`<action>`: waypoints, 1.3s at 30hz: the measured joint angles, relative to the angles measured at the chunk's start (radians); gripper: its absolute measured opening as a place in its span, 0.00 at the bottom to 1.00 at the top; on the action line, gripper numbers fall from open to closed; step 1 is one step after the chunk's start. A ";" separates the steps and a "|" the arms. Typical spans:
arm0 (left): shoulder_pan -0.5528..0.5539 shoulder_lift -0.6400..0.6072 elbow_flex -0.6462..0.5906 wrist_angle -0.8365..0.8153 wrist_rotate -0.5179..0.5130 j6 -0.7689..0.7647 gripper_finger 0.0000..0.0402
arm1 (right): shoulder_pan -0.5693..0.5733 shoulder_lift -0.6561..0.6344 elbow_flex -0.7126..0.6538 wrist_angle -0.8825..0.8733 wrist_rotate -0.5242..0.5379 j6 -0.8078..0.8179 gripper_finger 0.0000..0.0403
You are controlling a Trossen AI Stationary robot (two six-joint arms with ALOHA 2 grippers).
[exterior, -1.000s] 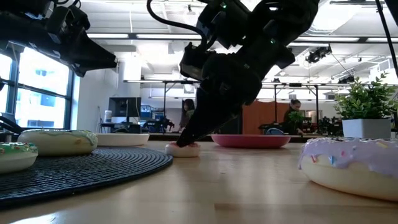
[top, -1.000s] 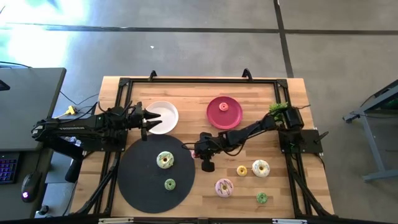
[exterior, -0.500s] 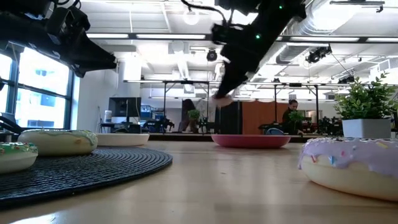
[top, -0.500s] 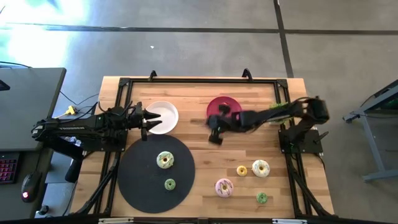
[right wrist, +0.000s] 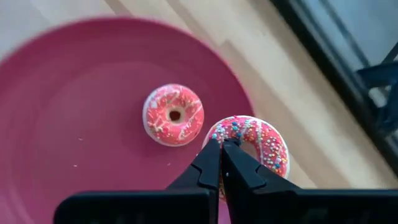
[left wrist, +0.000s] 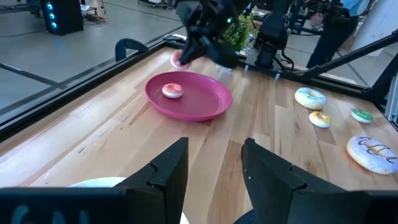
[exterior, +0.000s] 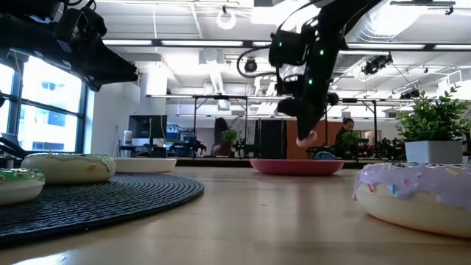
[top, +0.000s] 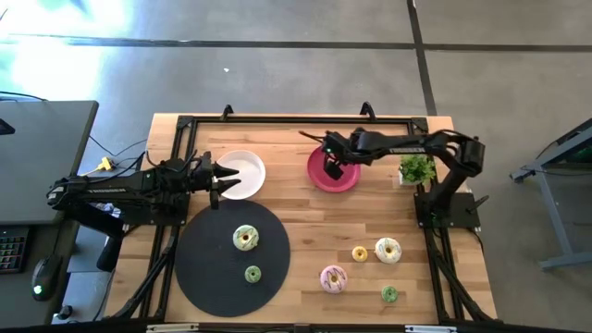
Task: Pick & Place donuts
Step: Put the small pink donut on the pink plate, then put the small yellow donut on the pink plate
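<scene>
My right gripper point(right wrist: 222, 144) is shut on a small pink sprinkled donut point(right wrist: 258, 142) and hovers above the red plate point(top: 319, 176); the low view shows that donut point(exterior: 305, 138) in the air over the plate point(exterior: 294, 166). A second pink donut point(right wrist: 174, 115) lies flat on the plate. A cream donut point(top: 245, 238) and a green one point(top: 252, 274) lie on the black mat point(top: 208, 268). Yellow point(top: 360, 253), white point(top: 388, 250), pink point(top: 333, 277) and green point(top: 389, 294) donuts lie on the wood. My left gripper point(left wrist: 214, 168) waits open by the white plate point(top: 242, 174). My right gripper pinches the pink sprinkled donut by one side of its ring point(right wrist: 239, 132) between its two fingers, coming from above and pointing down. The donut is lifted clear and hangs at the fingertips point(exterior: 303, 132) above the red plate, beside the donut lying there.
A potted plant point(top: 416, 168) stands right of the red plate, near the right arm's base. A black frame runs along the table's far edge point(top: 296, 118). Bare wood lies between the mat and the red plate.
My right gripper, shut on the pink donut, has lifted it off the wood beside the black mat's right edge. It has carried it up and toward the far edge, to a spot over the red plate. The left arm has kept still.
</scene>
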 joint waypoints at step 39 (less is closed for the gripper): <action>0.000 0.000 0.000 -0.007 0.002 0.000 0.35 | -0.024 0.047 0.001 -0.056 -0.149 0.058 0.34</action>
